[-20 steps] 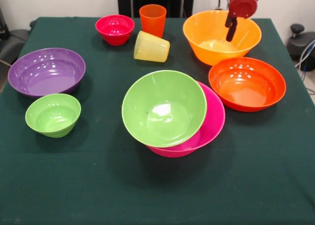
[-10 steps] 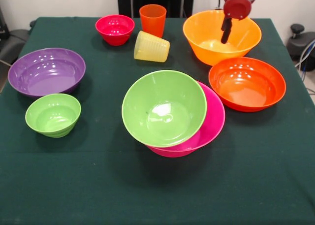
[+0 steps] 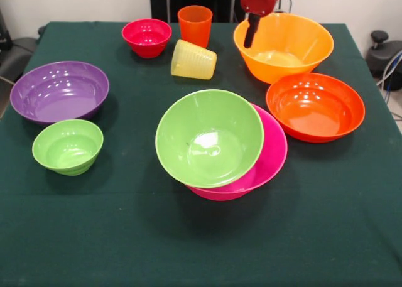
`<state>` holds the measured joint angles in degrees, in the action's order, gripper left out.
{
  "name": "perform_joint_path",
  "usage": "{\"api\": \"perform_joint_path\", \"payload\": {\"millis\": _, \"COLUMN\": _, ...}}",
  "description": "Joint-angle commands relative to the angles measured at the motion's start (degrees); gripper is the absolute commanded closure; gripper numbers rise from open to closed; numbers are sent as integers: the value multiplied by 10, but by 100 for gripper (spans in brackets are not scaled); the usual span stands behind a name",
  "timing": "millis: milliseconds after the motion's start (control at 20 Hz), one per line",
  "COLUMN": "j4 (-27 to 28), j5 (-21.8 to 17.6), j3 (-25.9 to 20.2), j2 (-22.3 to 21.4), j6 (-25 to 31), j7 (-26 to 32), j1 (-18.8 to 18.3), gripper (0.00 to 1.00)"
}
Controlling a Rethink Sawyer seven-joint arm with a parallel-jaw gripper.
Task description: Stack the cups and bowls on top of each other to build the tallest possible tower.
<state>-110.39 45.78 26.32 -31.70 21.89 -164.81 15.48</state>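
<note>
**Operator:** Report status of the tower.

**Arm:** The tower stands mid-worktop (image 3: pixel 201 249). It has two visible tiers: the pink bowl (image 3: pixel 274 150) as base, and the green bowl (image 3: pixel 209 138) tilted inside it, mouth up. No purple cup is visible. I judge the build to be at an early stage.

**Operator:** Position and state of the jaws?

**Arm:** The jaws hang beyond the tower, at the far edge, over the far-left rim of the yellow-orange bowl (image 3: pixel 300 45). I cannot tell whether they are apart or together. Nothing is seen carried.

**Operator:** Step in hand?

**Arm:** Selection of the next tier, in my judgement. The yellow-orange bowl is the closest candidate. The next move calls for a rim grasp, a lift clear of the neighbouring rims, then a level descent onto the green bowl. Because that bowl leans, an off-centre release could slide.

**Operator:** Clearances?

**Arm:**
- Right of the tower, toward the far side: the orange-red bowl (image 3: pixel 315 106), just beside the pink bowl and near the yellow-orange one. Tight corridor.
- Beyond the tower: the yellow cup (image 3: pixel 193 59) on its side, then the orange cup (image 3: pixel 195 24) upright and the red bowl (image 3: pixel 146 36).
- Left of the tower: the purple bowl (image 3: pixel 59 90) and the small green bowl (image 3: pixel 67 146), well apart from it.
- Nearer the camera than the tower: a broad strip with no objects.
</note>
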Motion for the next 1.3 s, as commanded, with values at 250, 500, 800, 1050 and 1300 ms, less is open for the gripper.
{"api": "perform_joint_path", "payload": {"millis": 250, "j4": -78, "j5": -13, "j3": -107, "j2": 4, "j6": -71, "j7": -48, "j1": -6, "gripper": 0}}
{"api": "perform_joint_path", "payload": {"millis": 500, "j4": -82, "j5": -6, "j3": -141, "j2": 18, "j6": -120, "j7": -62, "j1": -18, "gripper": 0}}
{"api": "perform_joint_path", "payload": {"millis": 800, "j4": -84, "j5": -11, "j3": -169, "j2": 34, "j6": -163, "j7": -74, "j1": -27, "gripper": 0}}
{"api": "perform_joint_path", "payload": {"millis": 1050, "j4": -87, "j5": -22, "j3": -192, "j2": 47, "j6": -196, "j7": -72, "j1": -49, "gripper": 0}}
{"api": "perform_joint_path", "payload": {"millis": 1300, "j4": -86, "j5": -29, "j3": -204, "j2": 58, "j6": -216, "j7": -70, "j1": -65, "gripper": 0}}
